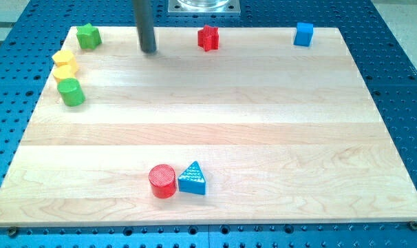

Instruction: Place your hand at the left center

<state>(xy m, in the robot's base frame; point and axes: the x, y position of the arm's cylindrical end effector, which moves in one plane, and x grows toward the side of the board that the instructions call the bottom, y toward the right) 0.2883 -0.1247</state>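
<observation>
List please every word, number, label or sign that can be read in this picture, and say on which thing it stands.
None: no readable text on the wooden board, the blocks, the rod ending in my tip, or the blue perforated table.

Bright, even overhead light; wooden board [215,124] evenly lit, no glare. Short soft shadows under blocks, falling toward six o'clock. Focus sharp throughout; slight edge distortion.
</observation>
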